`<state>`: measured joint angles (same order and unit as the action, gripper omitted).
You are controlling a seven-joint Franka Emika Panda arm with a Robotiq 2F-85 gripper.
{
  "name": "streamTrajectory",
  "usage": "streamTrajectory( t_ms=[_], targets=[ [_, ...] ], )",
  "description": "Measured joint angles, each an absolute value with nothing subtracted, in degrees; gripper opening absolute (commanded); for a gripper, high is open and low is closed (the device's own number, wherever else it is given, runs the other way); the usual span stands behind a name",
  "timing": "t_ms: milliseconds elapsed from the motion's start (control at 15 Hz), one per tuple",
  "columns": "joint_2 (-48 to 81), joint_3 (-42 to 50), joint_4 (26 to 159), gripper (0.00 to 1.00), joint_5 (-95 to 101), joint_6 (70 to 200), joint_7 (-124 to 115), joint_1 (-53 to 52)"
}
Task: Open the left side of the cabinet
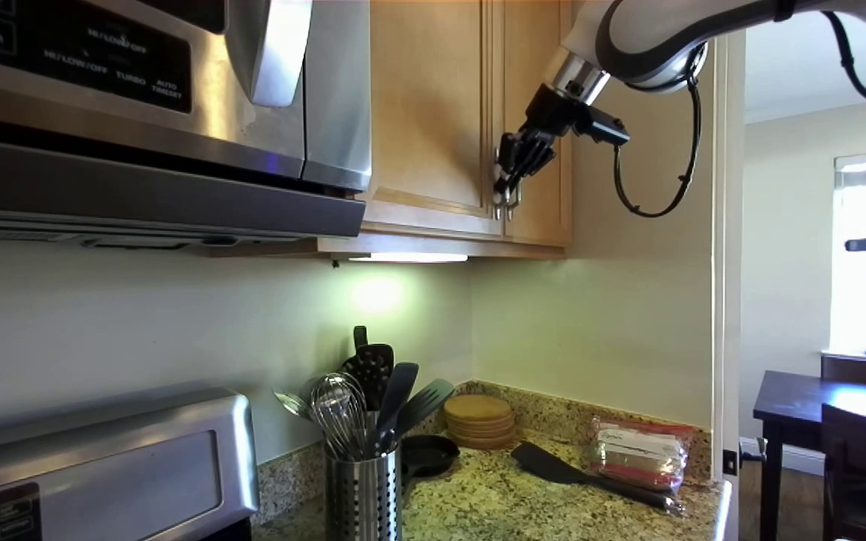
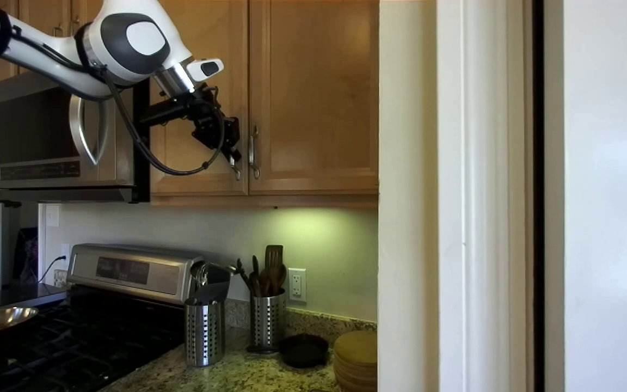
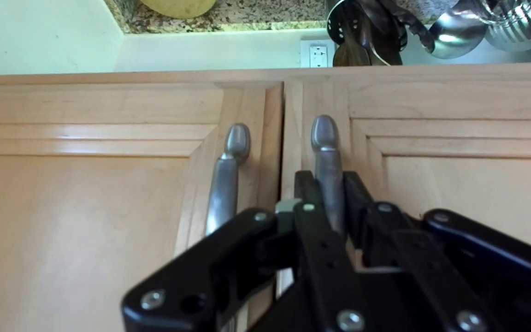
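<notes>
The left door of an oak cabinet sits closed and flush, its silver handle toward five o'clock in both exterior views. The gripper is drawn narrow around that handle, a finger against each flank; whether a knuckle also brushes the neighbouring handle, the wrist view cannot settle. In an exterior view the arm stretches from two o'clock, with the right door at three, the microwave at nine and a utensil holder down near six. Gripping looks to be the step in hand, the opening not yet begun; the next move calls for a steady pull outward, likely curving toward the microwave as the door swings.
</notes>
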<state>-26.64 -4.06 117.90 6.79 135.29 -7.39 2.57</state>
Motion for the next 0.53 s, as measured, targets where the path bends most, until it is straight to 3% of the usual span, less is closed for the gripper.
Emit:
streamTrajectory(
  t_ms=[533],
  targets=[
    [-31.62,-13.91,121.64,0.08,20.65,132.70,-30.46,9.36]
  ],
)
